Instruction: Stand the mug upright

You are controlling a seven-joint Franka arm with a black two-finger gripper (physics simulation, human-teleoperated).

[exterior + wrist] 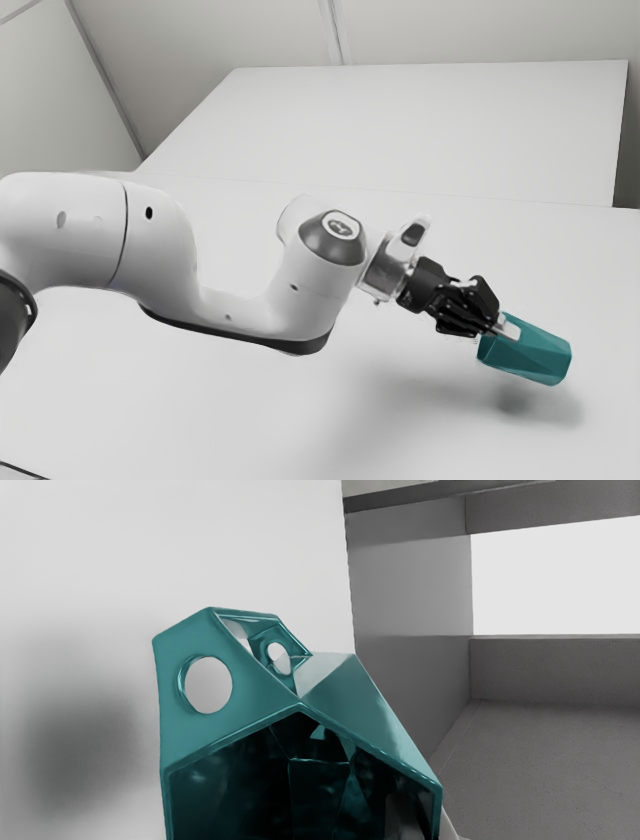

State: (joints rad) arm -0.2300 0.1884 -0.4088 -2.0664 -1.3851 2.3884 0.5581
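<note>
Just beyond the jaws, closed on its wall, the tilted mug (530, 354) needs turning base-down slowly before meeting the worktop (230, 400).

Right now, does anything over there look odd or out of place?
Yes: the teal mug hangs tipped, not upright, above the white table, its shadow apart below. The gripper pinches the mug's wall. No spill or damage stands out.
</note>
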